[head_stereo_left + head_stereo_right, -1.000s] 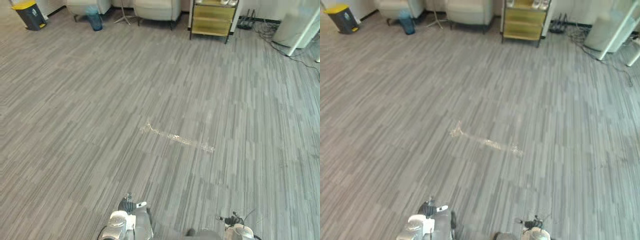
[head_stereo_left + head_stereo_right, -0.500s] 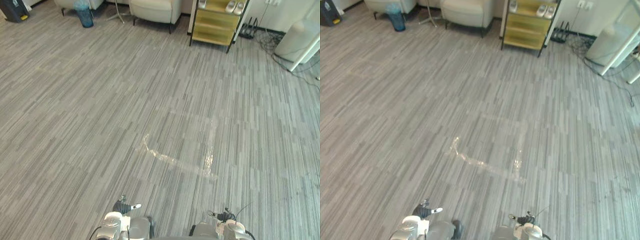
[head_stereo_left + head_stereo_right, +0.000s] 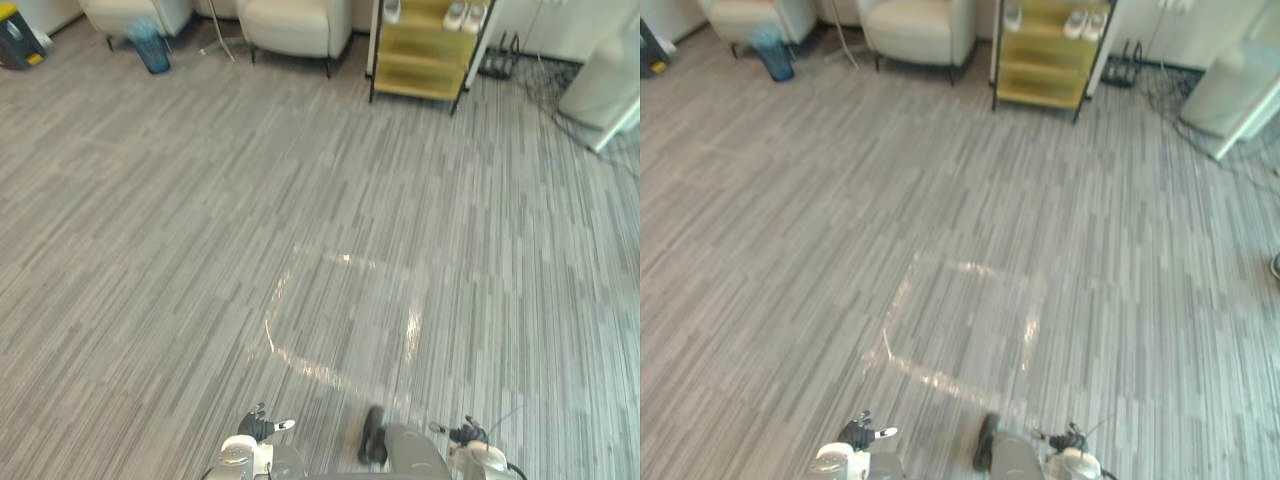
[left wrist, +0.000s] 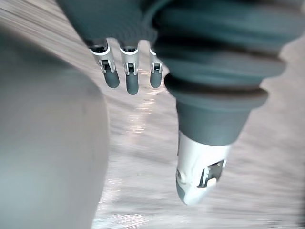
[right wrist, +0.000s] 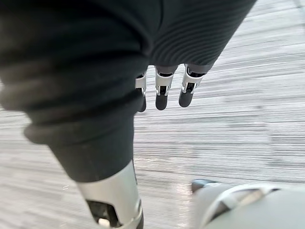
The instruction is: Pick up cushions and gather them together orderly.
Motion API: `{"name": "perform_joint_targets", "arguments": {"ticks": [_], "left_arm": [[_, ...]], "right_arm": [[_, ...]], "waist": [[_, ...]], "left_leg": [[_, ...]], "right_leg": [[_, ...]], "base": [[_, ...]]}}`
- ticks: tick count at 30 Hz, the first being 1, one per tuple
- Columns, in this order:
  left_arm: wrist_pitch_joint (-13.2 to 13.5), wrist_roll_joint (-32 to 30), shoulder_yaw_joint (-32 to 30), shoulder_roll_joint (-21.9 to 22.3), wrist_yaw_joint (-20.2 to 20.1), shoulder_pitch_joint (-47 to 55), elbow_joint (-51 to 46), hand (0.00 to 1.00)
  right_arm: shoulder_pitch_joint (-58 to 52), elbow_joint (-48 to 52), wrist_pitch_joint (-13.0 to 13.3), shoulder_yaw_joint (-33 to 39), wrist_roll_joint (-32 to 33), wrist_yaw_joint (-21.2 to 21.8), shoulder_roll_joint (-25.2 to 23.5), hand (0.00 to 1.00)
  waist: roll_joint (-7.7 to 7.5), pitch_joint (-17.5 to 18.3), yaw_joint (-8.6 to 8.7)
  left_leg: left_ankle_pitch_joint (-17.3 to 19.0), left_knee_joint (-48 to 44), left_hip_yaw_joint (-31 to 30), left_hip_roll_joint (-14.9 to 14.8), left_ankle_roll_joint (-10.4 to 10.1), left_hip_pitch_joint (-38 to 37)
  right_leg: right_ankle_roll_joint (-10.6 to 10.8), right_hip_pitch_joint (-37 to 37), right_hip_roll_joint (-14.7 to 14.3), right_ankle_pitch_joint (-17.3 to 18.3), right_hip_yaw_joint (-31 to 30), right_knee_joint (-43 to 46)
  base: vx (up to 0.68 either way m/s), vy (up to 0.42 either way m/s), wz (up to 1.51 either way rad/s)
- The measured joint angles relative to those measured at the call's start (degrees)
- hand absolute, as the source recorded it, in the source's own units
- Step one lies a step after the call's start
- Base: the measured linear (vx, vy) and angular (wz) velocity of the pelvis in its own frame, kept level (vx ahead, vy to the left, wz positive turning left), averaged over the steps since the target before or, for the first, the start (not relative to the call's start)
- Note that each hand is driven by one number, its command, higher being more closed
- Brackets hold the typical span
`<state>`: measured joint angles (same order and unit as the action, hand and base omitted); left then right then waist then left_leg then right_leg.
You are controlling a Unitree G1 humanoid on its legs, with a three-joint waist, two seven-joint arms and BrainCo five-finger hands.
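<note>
Left hand (image 4: 126, 78) and right hand (image 5: 161, 95): fingers straight, holding nothing, over the floor (image 3: 180, 200). Cushions perhaps on the far armchairs (image 3: 290, 22); probably soft and light, so pinch an edge.

floor (image 3: 200, 220) open ahead | far side: armchair (image 3: 295, 25), yellow shelf (image 3: 420, 55), blue bin (image 3: 150, 50)

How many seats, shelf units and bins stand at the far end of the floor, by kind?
Armchairs: 2
Yellow shelf unit: 1
Blue wastebasket: 1
Dark bin with yellow lid: 1
Total: 5
</note>
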<state>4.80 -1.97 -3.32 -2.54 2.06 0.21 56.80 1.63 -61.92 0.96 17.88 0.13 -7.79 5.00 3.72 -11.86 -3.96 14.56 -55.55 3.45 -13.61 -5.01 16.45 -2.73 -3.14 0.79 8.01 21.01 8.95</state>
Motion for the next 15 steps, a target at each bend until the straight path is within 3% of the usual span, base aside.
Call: {"name": "perform_joint_targets", "arguments": {"ticks": [1, 2, 3, 4, 5, 6, 7, 8, 11, 12, 13, 15], "left_arm": [[0.0, 0.0, 0.0, 0.0, 0.0, -0.1, -0.4, 0.00], [0.0, 0.1, 0.0, 0.1, 0.0, -0.2, -0.6, 0.00], [0.0, 0.9, 0.0, 0.2, 0.1, -0.2, -0.6, 0.00], [0.0, 1.3, -0.1, 0.4, 0.1, -0.2, -0.5, 0.00], [0.0, 2.0, -0.1, 0.4, 0.2, -0.1, -0.5, 0.00], [0.0, 2.1, 0.0, -0.8, 0.2, -0.3, -0.3, 0.00], [0.0, 2.1, -0.1, -1.3, 0.1, -0.4, -0.3, 0.00], [-0.1, 2.2, -0.3, -1.7, 0.1, -1.0, -0.3, 0.00], [-0.2, 2.3, -1.3, -1.6, 0.0, -1.1, 0.2, 0.00], [-0.2, 2.2, -1.2, -1.8, 0.0, -1.1, 0.5, 0.00], [-0.2, 2.2, -1.1, -2.3, 0.0, -1.1, 1.2, 0.00], [-0.5, 2.2, -0.1, -3.1, 0.0, -1.1, 1.6, 0.00]], "right_arm": [[0.8, -0.1, 0.0, -0.1, 0.0, 0.0, -0.2, 0.00], [1.5, -0.2, 0.0, 0.0, 0.0, 0.0, -0.4, 0.00], [1.5, -0.3, 0.1, 0.0, 0.0, 0.0, -0.5, 0.00], [1.4, -0.4, 0.1, -0.1, 0.0, 0.0, -0.6, 0.00], [1.3, -0.4, 0.0, -0.4, 0.0, 0.0, -0.9, 0.00], [1.3, -0.6, 0.1, -0.8, 0.0, 0.0, -2.2, 0.00], [0.9, -0.7, 0.1, -0.7, 0.0, 0.0, -2.4, 0.00], [1.2, -0.7, 0.1, -0.6, 0.0, 0.0, -2.4, 0.00], [1.6, -0.8, 0.1, -0.4, -0.1, 0.0, -2.1, 0.00], [1.7, -1.0, 0.1, -0.4, -0.1, 0.2, -2.2, 0.00], [1.6, -1.4, 0.2, -0.4, -0.2, 0.4, -2.2, 0.00], [1.6, -2.1, 0.0, -0.4, -0.2, 0.5, -2.2, 0.00]], "waist": [[0.02, 0.0, -0.18], [-0.11, -0.1, -0.68], [-0.06, 0.0, -1.55], [0.12, -0.1, -1.93], [0.15, 0.1, -3.08], [-2.51, 0.7, -2.85], [-3.37, 0.7, -2.66], [-4.32, 0.7, -2.70], [-4.17, 0.9, -2.95], [-4.13, 0.9, -3.26], [-4.26, 0.9, -3.15], [-4.40, 1.0, -2.76]], "left_leg": [[0.4, 7.1, 0.5, 1.4, 0.2, 1.7], [-0.3, 20.1, -0.5, 4.2, 0.2, 2.0], [-5.0, 36.0, -3.7, 7.4, -0.2, 0.9], [-8.9, 40.3, -4.7, 8.1, -0.4, 0.4], [-17.4, 43.3, -4.6, 8.7, -0.2, -1.9], [-15.9, 43.0, -3.3, 10.9, 1.7, -2.4], [-15.1, 42.1, -3.1, 11.5, 2.0, -2.1], [-11.5, 36.7, -2.5, 12.3, 2.9, -0.1], [-3.4, 30.1, -0.2, 12.3, 4.1, -1.4], [-2.3, 30.5, 0.8, 12.4, 4.6, -3.1], [-1.0, 31.6, 1.4, 12.9, 5.3, -5.9], [0.3, 33.0, 1.4, 13.7, 5.9, -9.1]], "right_leg": [[0.4, -1.2, 0.1, 0.0, -0.6, -1.2], [1.1, -2.7, 0.8, 0.3, -1.5, -2.2], [2.9, -4.1, 1.5, 1.3, -3.0, -3.0], [3.5, -5.0, 1.6, 1.8, -3.4, -3.3], [5.2, -7.1, 1.6, 3.1, -5.1, -3.7], [5.9, -8.1, 3.9, 3.5, -5.8, -4.7], [6.1, -8.1, 4.6, 3.6, -6.1, -4.8], [6.4, -8.6, 5.8, 3.6, -6.5, -4.6], [9.1, -6.7, 7.9, 5.2, -9.2, 5.7], [9.6, -3.9, 9.0, 5.2, -10.5, 13.2], [11.8, 1.3, 11.3, 3.4, -11.6, 25.5], [12.1, 5.8, 12.9, 4.6, -11.6, 36.2]], "base": [[0.42, 0.076, -0.31], [0.52, 0.150, -0.49], [0.44, 0.142, -0.47], [0.49, 0.182, -0.59], [0.51, 0.139, -0.25], [0.51, 0.139, -0.16], [0.48, 0.091, 0.11], [0.37, 0.092, -0.01], [0.49, 0.167, -0.33], [0.38, 0.149, -0.50], [0.38, 0.133, -0.32], [0.36, 0.059, -0.05]]}}
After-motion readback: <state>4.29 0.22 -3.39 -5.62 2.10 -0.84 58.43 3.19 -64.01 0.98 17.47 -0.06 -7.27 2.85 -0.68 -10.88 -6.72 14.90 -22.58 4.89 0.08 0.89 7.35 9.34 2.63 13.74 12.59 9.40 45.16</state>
